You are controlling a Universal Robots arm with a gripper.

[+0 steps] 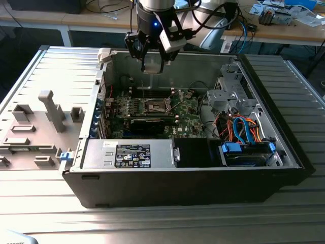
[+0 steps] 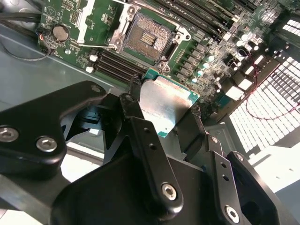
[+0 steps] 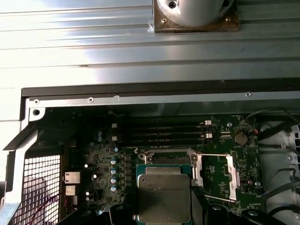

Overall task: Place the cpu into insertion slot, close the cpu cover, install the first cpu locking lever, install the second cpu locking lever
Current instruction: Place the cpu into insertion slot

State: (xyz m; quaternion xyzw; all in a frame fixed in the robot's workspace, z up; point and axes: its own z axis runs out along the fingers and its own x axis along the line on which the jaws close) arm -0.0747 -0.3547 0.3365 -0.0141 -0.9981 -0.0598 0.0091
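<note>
Two fingers (image 2: 132,110) of the end effector (image 2: 165,101) clamp the cpu (image 2: 164,111) above the insertion slot (image 2: 147,40).

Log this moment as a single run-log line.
hand: shut on chip | chip: in the air over the board, not seated | socket: empty, uncovered

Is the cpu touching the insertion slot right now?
Apart. In the exterior view the pincer holds the cpu high above the insertion slot, with a clear gap between them; the second wrist view shows the slot empty.
</note>
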